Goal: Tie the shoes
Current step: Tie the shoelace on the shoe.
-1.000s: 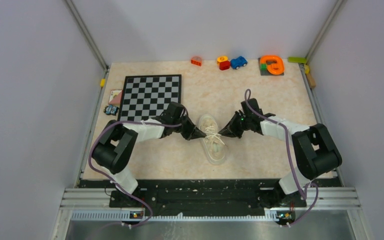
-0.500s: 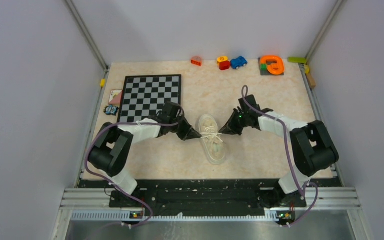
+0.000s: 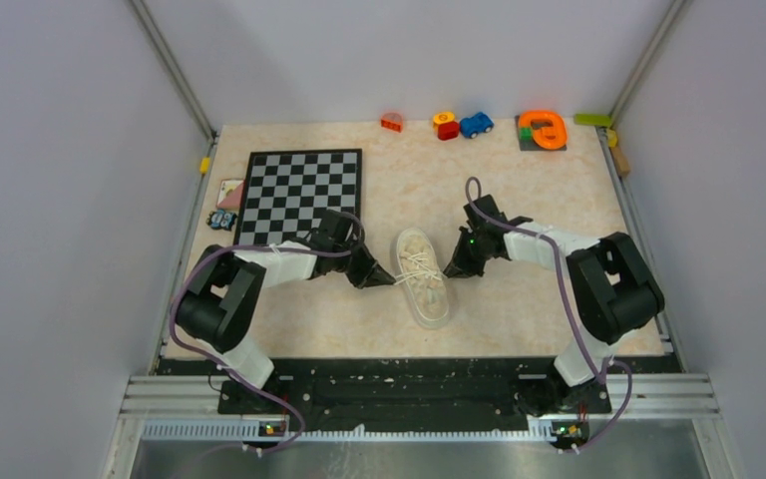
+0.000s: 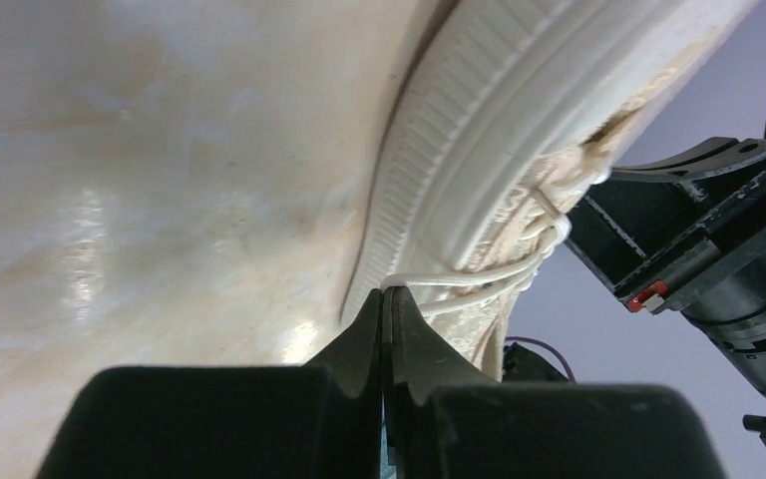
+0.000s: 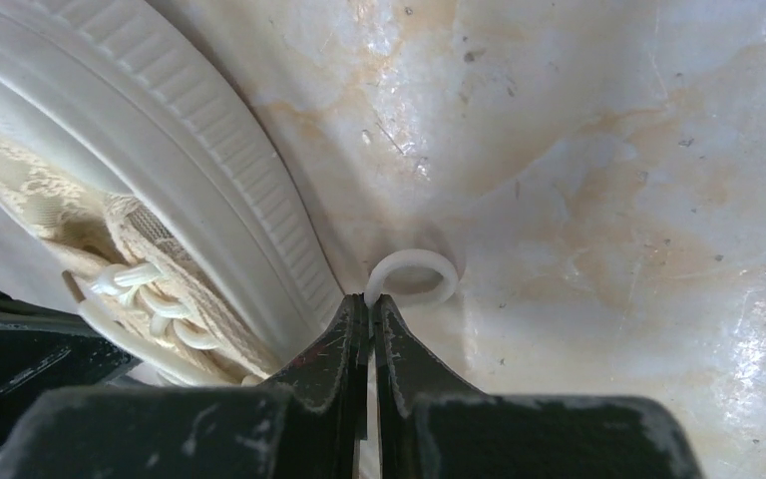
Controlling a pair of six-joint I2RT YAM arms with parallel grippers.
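The cream sneaker (image 3: 421, 276) lies in the middle of the table, toe towards the far edge, its white laces (image 3: 418, 264) crossed over the tongue. My left gripper (image 3: 387, 280) sits at the shoe's left side, shut on a white lace (image 4: 459, 278) that runs taut from its tips across the sole rim (image 4: 479, 130). My right gripper (image 3: 446, 270) sits at the shoe's right side, shut on a lace whose small loop (image 5: 411, 276) curls out past its tips onto the table. The shoe's ribbed sole (image 5: 209, 180) fills the left of the right wrist view.
A chessboard (image 3: 301, 192) lies at the back left, with small cards and a toy (image 3: 225, 205) beside it. Toy blocks and a blue car (image 3: 461, 124), an orange piece on a grey plate (image 3: 542, 130) and a green stick (image 3: 592, 120) line the far edge.
Both grippers have moved towards the near edge and outward to the shoe's sides, still holding the laces. The shoe has stayed in place.
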